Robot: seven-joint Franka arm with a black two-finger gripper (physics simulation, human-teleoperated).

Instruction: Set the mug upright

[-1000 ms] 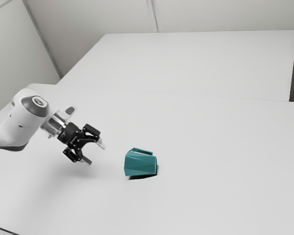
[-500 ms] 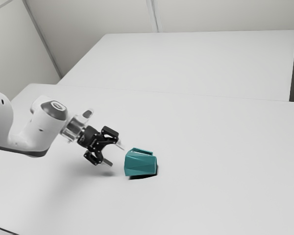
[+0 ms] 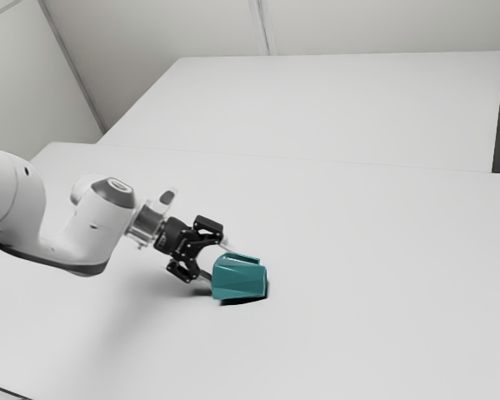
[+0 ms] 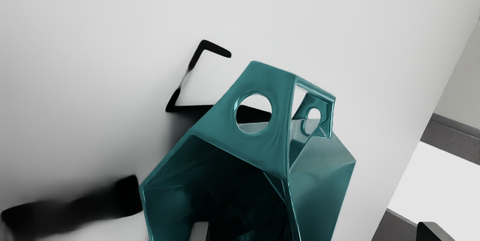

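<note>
A teal mug point(image 3: 239, 282) lay tipped on the surface point(image 3: 375, 275), its mouth point(image 4: 232, 192) facing the wide-spread jaws just beside it. Probably light, stiff and slick, it seemed best held by its side wall point(image 4: 320, 192).

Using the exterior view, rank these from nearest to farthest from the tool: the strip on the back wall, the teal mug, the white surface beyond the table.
1. Teal mug: lying right at the tool, on the exterior view's right of it.
2. White surface: beyond the table.
3. Wall strip: past that surface.
</note>
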